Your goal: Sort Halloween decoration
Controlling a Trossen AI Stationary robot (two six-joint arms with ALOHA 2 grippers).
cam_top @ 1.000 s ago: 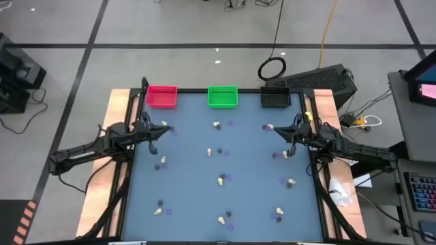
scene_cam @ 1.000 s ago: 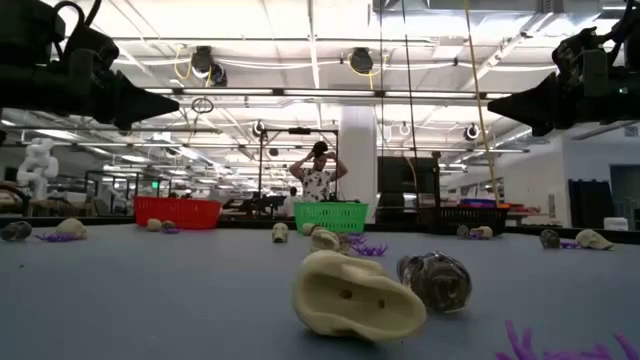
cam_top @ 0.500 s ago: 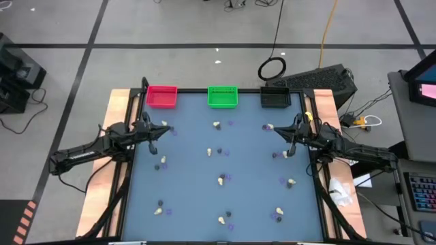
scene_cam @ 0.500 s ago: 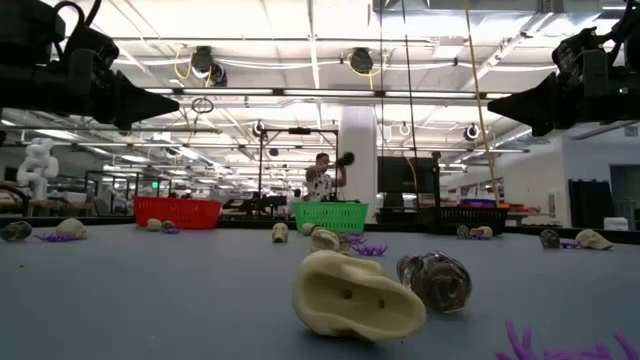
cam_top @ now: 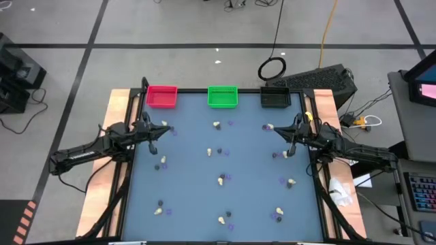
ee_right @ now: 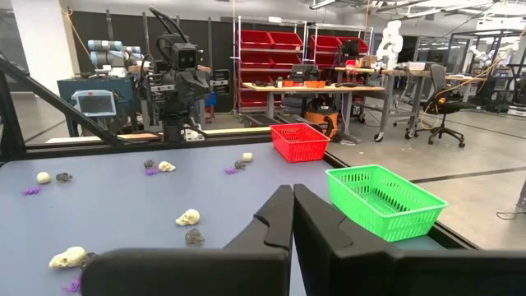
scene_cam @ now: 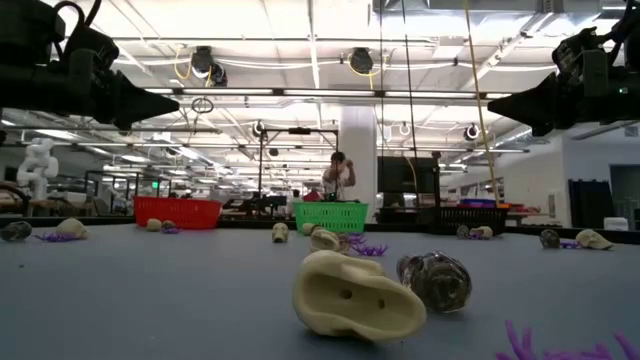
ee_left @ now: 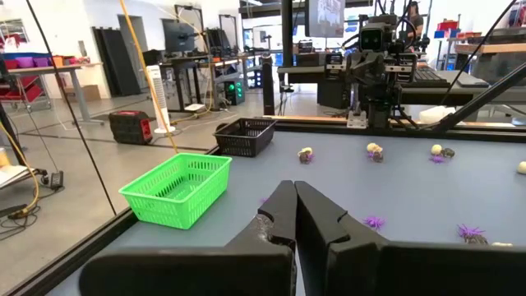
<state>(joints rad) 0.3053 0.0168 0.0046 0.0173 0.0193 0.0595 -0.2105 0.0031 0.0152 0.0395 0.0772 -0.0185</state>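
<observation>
Halloween decorations lie scattered on the blue-grey table top: cream-white skull-like lumps (cam_top: 216, 125), dark lumps (cam_top: 163, 160) and flat purple bits (cam_top: 227, 177). The low view shows a cream one (scene_cam: 355, 295) lying on its side beside a dark one (scene_cam: 435, 280), close to the near edge. My left gripper (cam_top: 167, 129) hovers shut and level above the table's left side, pointing across the table (ee_left: 294, 185). My right gripper (cam_top: 276, 131) hovers shut and level above the right side (ee_right: 292, 189), facing the left one. Neither touches anything.
Three bins stand in a row along the far edge: red (cam_top: 162, 96), green (cam_top: 223, 96) and black (cam_top: 275, 98). Wooden strips (cam_top: 102, 184) flank the mat on both sides. A person (scene_cam: 338, 178) stands in the room far behind the table.
Both arms and all the trinkets have kept still. Only the person far behind the table has lowered the raised arms.
</observation>
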